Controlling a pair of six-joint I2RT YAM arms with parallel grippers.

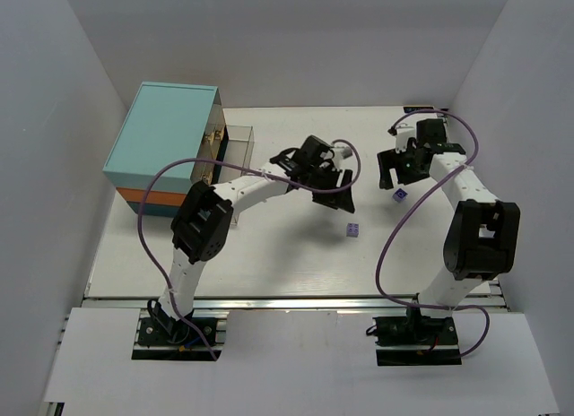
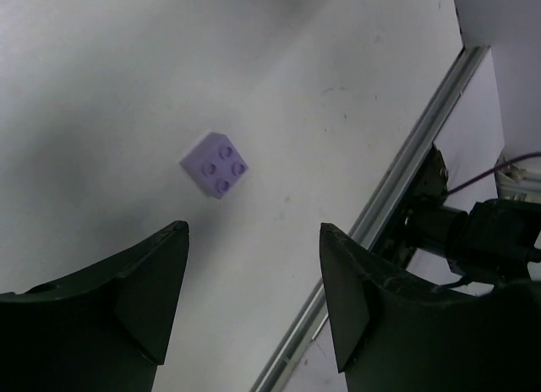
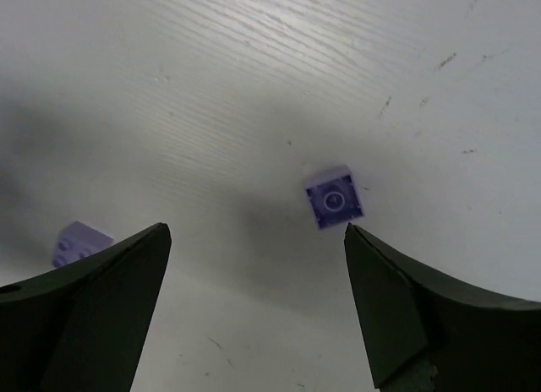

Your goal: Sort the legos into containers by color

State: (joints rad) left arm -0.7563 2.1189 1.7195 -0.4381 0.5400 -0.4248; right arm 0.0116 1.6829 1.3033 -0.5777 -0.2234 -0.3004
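1. Pale purple studded plastic brick (image 2: 215, 164), studs up: laid on the white table (image 1: 269, 255), well apart from the boxy cabinet with light-teal top (image 1: 166, 134), toward the right arm.
2. Second pale purple plastic brick (image 3: 335, 198), hollow underside up: laid farther still from the cabinet.
3. Left gripper (image 2: 251, 240): spread wide, empty, near item 1.
4. Right gripper (image 3: 255, 236): spread wide, empty, over item 2.
5. Clear plastic drawer (image 1: 238, 145): protruding from the cabinet's side.

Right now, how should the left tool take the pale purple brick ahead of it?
Take the pale purple brick by two opposite side walls, coming straight down from above with the left tool. It lies flat on the table, studs up, and sits diagonal to the open fingers, so probably turn the wrist first to square them to its walls.
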